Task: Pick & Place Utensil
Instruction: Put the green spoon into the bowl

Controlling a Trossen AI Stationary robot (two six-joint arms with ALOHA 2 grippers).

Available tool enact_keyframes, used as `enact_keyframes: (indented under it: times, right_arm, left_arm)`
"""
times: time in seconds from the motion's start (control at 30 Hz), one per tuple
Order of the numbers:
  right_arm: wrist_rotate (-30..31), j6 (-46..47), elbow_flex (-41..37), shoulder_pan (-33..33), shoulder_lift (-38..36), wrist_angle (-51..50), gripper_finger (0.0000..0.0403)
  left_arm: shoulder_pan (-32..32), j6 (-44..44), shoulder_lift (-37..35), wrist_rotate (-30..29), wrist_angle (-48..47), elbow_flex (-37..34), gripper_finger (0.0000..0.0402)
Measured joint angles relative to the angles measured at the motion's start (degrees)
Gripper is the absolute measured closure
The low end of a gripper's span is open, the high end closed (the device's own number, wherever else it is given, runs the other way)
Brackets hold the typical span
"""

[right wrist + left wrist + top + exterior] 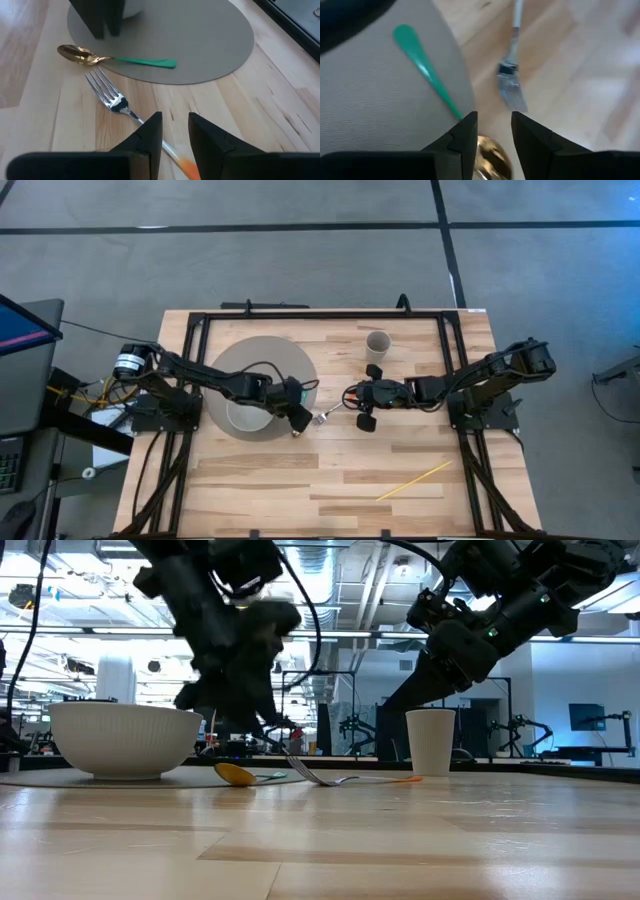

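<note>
Your left gripper (492,132) hangs low over the edge of the round grey mat (225,370), fingers spread a little and holding nothing. Directly under its fingertips lies the gold bowl of the spoon (112,57); the spoon's green handle runs away from the gripper across the mat, while the bowl rests just off the mat's rim on the desk (330,470). Just past the fingertips, on bare wood, lies the fork (112,97), its tines close to the spoon's bowl but apart from it. Behind this gripper, on the mat, sits the white bowl (125,738).

Your right gripper (174,131) faces the left one from the other side of the fork, also parted slightly and empty. The fork's handle, which turns orange toward its end, lies on the desk right beneath this gripper's fingers, and the tines point away from it toward the mat. Off to one side of the right gripper, toward the far edge of the desk, stands a paper cup (377,342). Well apart from both grippers, near the front edge of the desk, lies a thin yellow stick (413,480).
</note>
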Motion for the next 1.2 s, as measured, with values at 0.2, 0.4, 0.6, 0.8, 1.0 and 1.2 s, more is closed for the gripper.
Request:
enact_keyframes:
  times: [0.2,0.4,0.6,0.8,1.0,1.2]
  right_arm:
    - [0.0,0.0,0.0,0.0,0.0,0.2,0.0316]
    - [0.0,0.0,0.0,0.0,0.0,0.1,0.0316]
    - [0.0,0.0,0.0,0.0,0.0,0.0,0.0316]
    - [0.0,0.0,0.0,0.0,0.0,0.0,0.0316]
    - [0.0,0.0,0.0,0.0,0.0,0.0,0.0316]
    - [0.0,0.0,0.0,0.0,0.0,0.0,0.0316]
  left_arm:
    - [1.0,-2.8,5.8,-0.9,0.2,0.0,0.0282]
    - [1.6,-4.6,8.2,-0.4,0.0,0.1,0.0282]
    - [1.2,-4.4,8.0,-0.4,-0.2,0.1,0.0287]
    - [1.1,-4.2,8.5,-0.4,0.0,0.1,0.0321]
    - [1.1,-2.7,8.6,-0.4,0.3,0.1,0.0366]
    - [1.1,-1.1,8.6,-0.4,0.6,0.1,0.0391]
